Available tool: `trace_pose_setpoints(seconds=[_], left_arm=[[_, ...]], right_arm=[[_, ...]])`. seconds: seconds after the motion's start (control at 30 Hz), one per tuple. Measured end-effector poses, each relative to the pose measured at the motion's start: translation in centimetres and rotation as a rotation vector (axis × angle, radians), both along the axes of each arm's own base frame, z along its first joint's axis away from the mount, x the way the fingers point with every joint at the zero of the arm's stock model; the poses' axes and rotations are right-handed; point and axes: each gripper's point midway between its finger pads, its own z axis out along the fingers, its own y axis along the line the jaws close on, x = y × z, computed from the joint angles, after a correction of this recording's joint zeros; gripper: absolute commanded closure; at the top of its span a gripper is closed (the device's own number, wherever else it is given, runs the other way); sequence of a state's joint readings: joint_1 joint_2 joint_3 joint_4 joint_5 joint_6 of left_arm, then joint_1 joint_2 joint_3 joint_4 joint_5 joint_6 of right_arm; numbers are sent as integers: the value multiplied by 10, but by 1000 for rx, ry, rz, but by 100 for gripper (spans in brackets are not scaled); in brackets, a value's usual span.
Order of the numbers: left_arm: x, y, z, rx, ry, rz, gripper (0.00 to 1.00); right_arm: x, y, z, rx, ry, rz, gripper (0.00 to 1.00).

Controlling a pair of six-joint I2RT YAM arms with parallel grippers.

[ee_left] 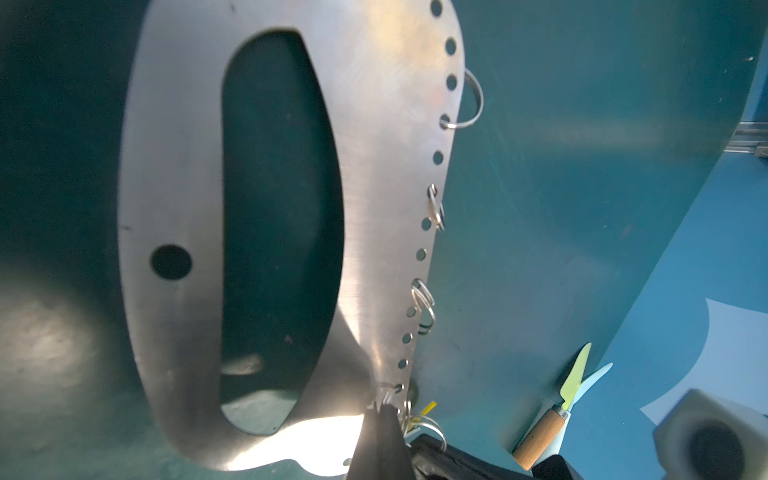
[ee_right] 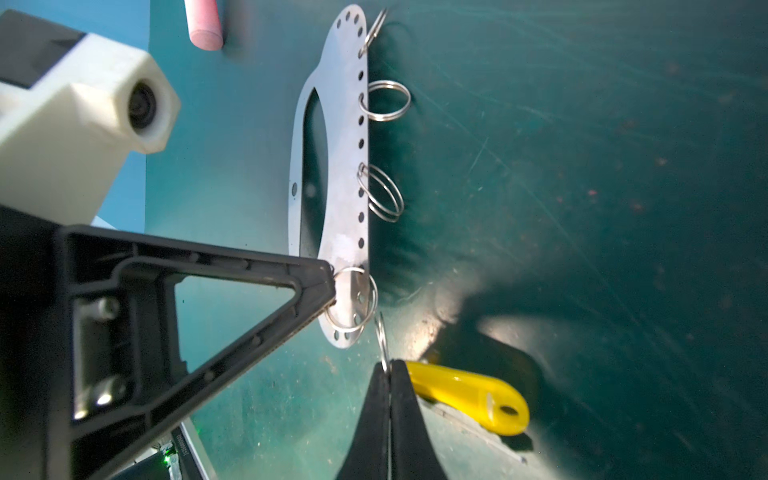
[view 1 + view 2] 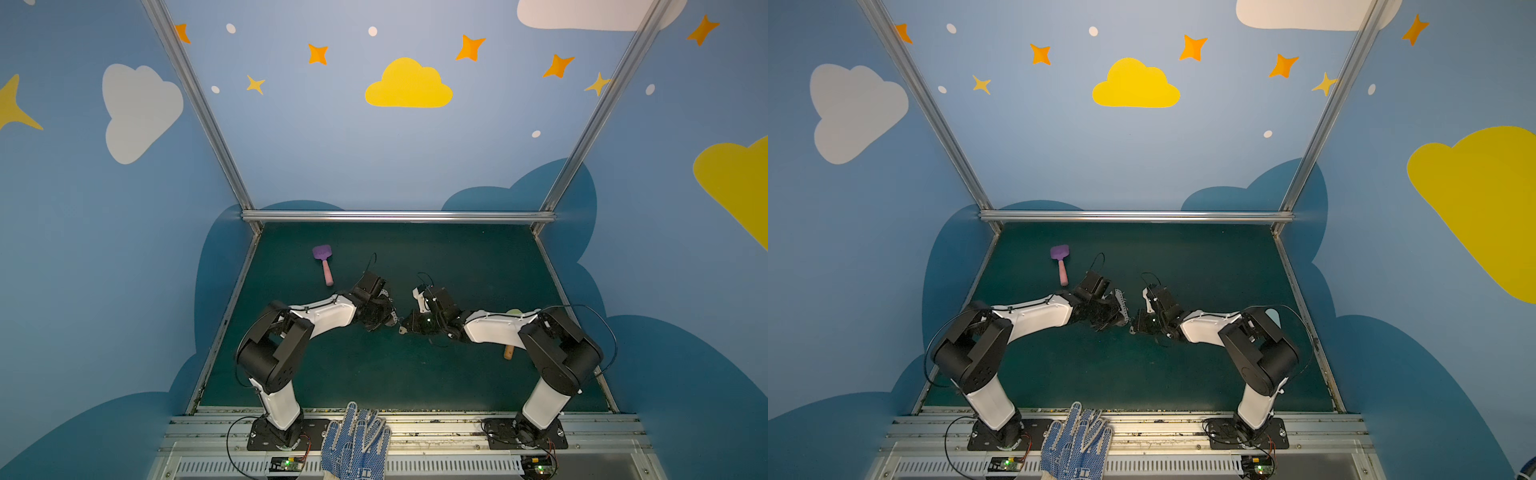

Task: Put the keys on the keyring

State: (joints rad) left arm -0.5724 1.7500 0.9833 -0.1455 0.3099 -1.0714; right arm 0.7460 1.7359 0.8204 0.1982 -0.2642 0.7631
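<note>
Over the surface (image 3: pixel 457 257), left pincer (image 1: pixel 383 411) is clenched on the keyring (image 1: pixel 174 166), right pincer (image 2: pixel 390 370) clamps the keys (image 2: pixel 465 395) right next to it.

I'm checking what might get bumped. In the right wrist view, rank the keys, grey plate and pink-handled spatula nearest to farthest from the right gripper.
1. keys: their split ring is pinched in the right gripper.
2. grey plate: just ahead of the gripper, not touching it.
3. spatula: on the table beyond the plate's far end.
</note>
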Motion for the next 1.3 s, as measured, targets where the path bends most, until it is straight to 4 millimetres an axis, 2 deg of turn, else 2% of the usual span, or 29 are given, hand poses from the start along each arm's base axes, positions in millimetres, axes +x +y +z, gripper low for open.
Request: trace_pose_setpoints(seconds=[0.4, 0.8, 1.1, 1.3], left_arm=[[1, -1, 1, -8, -5, 2, 96], [-1, 1, -5, -24, -7, 28, 96], [2, -1, 9, -64, -56, 42, 96], [4, -2, 11, -82, -66, 47, 96]], right_arm=[[1, 4, 3, 11, 0, 8, 100], [-5, 8, -4, 17, 33, 38, 100], [-11, 17, 2, 56, 58, 81, 100], [-13, 23, 4, 85, 78, 104, 100]])
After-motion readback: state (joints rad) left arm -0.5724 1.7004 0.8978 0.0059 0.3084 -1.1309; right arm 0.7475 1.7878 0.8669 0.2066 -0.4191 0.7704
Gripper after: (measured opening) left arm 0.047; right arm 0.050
